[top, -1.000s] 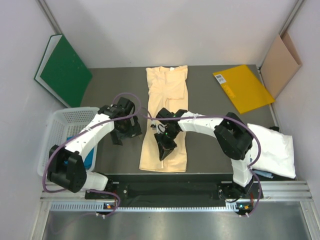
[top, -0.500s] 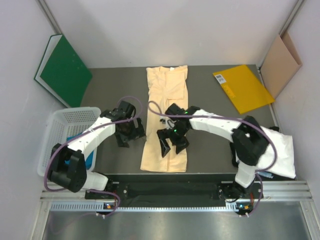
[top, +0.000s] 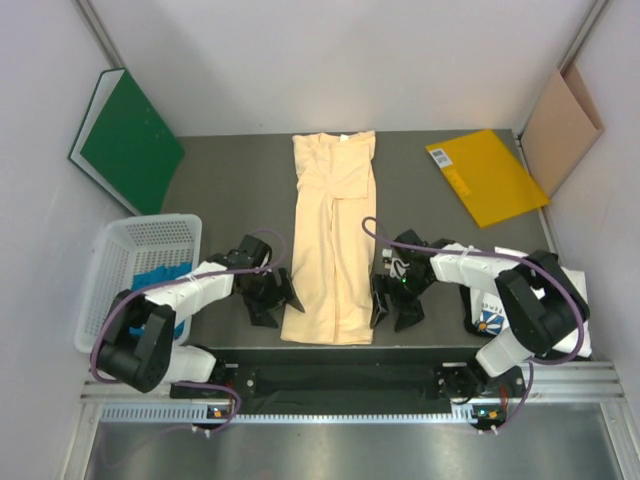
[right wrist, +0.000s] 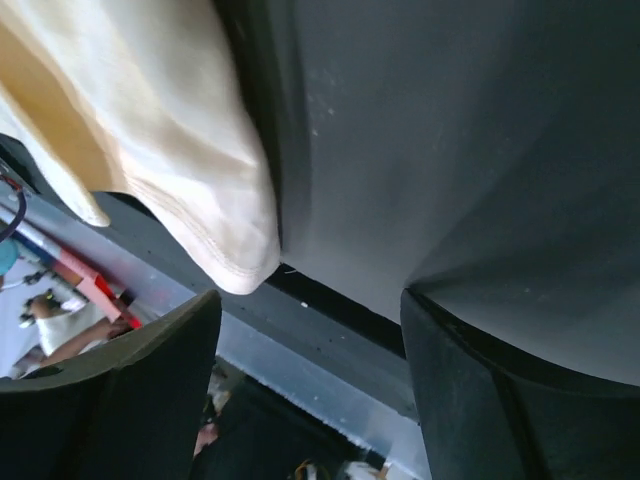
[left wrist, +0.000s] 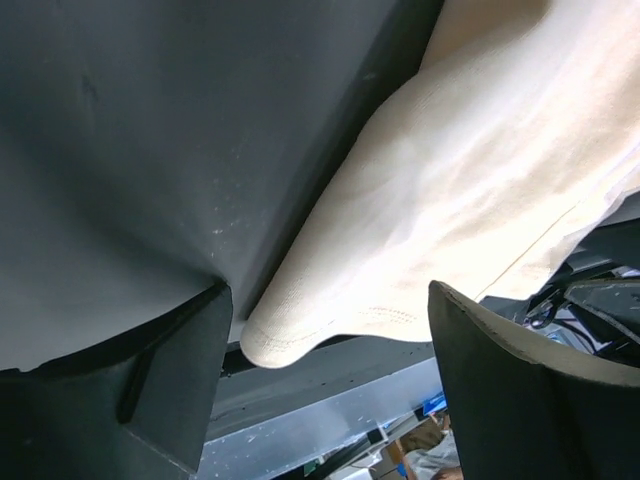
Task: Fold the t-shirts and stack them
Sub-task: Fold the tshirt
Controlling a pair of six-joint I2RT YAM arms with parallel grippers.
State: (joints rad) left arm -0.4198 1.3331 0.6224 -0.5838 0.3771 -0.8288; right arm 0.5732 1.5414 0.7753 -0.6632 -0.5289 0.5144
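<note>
Left claw (top: 268, 300) sits low at the near-left hem corner of the peach t-shirt (top: 335, 230), jaws apart and gripping nothing. The left wrist view shows the corner lying loose between the fingers. Right claw (top: 392, 308) mirrors it at the near-right hem corner, jaws also apart, with the cloth just beside its inner finger and not pinched.

Shirt position: mid-table, folded into a long narrow strip running from the near edge to the far side, collar end far. White printed t-shirt (top: 490, 318) lies at the right edge, partly under the right arm. Teal t-shirt (top: 160, 275) is in the basket (top: 150, 222) on the left.

Step in hand (judged): take both near corners and carry the hem towards the collar end.
- Slide each lower finger under all the layers before closing; a grip on the top layer alone would undo the strip.
- Lift both sides level and together so the fold line stays square.

Edges and room: the hem lies right at the near edge of the table (top: 230, 180), so there is little margin for going lower. Bare table runs along both sides of the strip. The yellow folder (top: 487, 175) is well apart, far right.
</note>
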